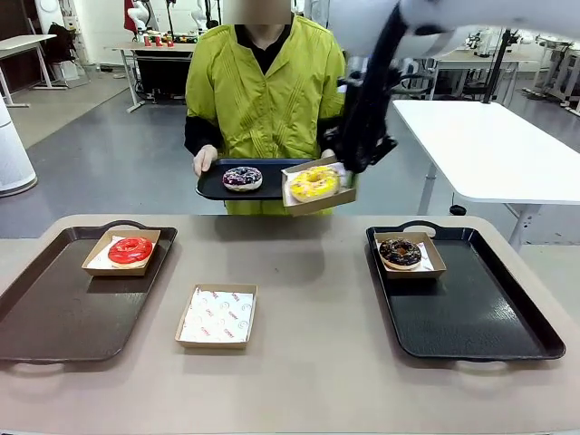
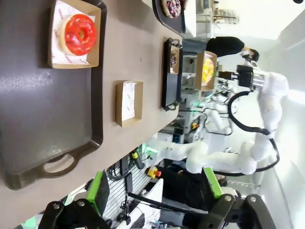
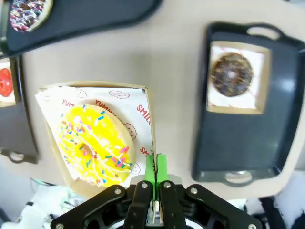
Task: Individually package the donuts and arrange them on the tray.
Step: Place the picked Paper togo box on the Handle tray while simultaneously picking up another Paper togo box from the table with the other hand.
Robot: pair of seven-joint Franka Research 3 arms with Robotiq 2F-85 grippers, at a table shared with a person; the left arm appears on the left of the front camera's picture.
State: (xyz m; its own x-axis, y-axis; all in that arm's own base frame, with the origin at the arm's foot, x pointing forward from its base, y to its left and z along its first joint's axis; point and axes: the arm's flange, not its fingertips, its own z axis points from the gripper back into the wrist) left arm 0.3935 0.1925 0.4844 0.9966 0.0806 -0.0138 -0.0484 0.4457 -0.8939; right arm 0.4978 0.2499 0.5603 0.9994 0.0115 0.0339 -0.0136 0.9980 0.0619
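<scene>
right gripper [image 3: 155,166]: clamped on the paper box [image 1: 317,205] rim
yellow donut [image 3: 95,143]: probably soft, sticky icing, so hold cardboard only; flimsy, might tip
left gripper [image 2: 155,188]: wide open, empty

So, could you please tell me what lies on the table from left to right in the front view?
The left tray holding the boxed red donut → the empty paper-lined box → the right tray holding the boxed chocolate sprinkled donut.

The red donut [image 1: 130,250] is glossy, its cardboard box [image 1: 113,270] matt brown, the black tray [image 1: 480,317] smooth plastic.
</scene>
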